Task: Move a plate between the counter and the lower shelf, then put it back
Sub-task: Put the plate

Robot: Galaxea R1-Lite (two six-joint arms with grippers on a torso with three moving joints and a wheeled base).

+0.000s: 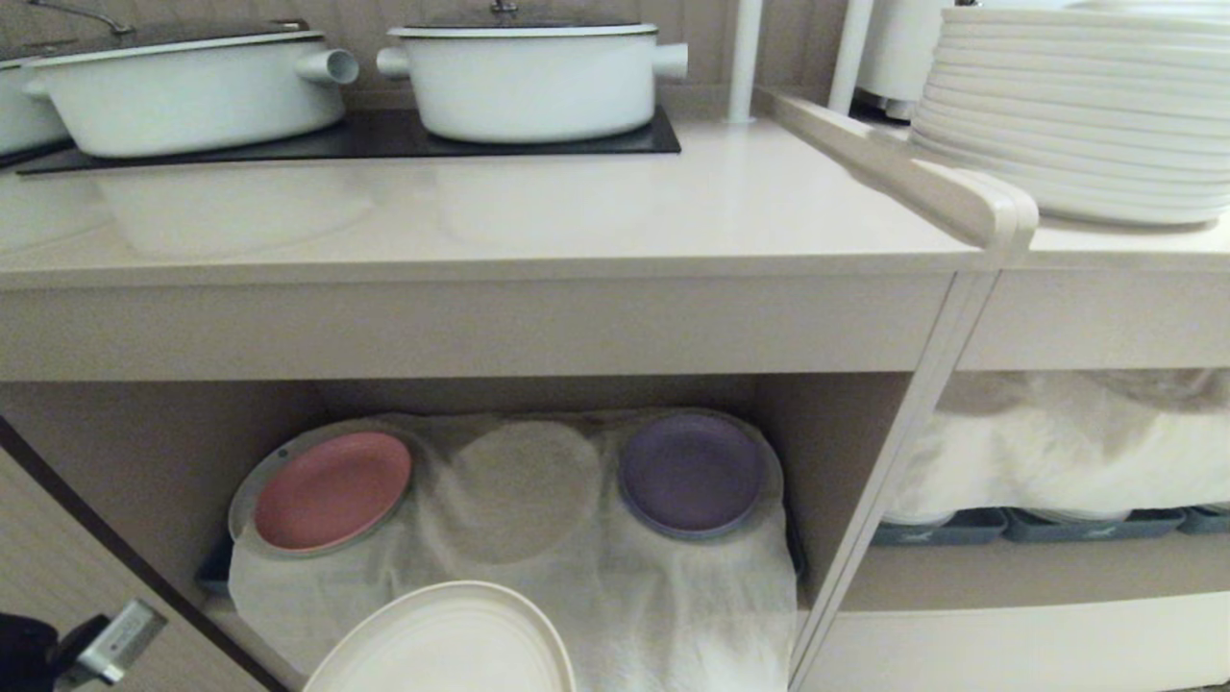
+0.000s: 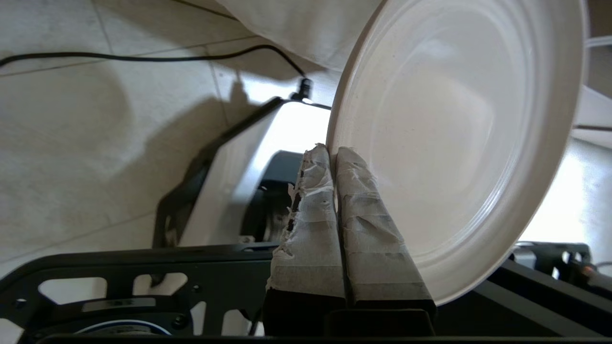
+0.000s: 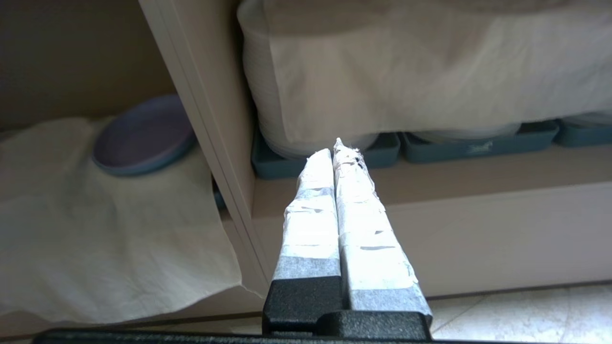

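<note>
The plate (image 1: 447,639) sits before the lower shelf (image 1: 173,452), below the counter (image 1: 577,221).

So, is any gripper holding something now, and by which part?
The left gripper holds the cream plate by its rim, pinched edge-on. The right gripper is shut and holds nothing.

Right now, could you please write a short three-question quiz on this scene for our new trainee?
1. True or false: the left gripper is shut on the plate's rim.
2. Which plate lies on the white cloth nearest the divider: A pink, B purple, C green?
3. Fill in: the right gripper holds ____.

Key: 1 true; 2 B; 3 nothing.
</note>
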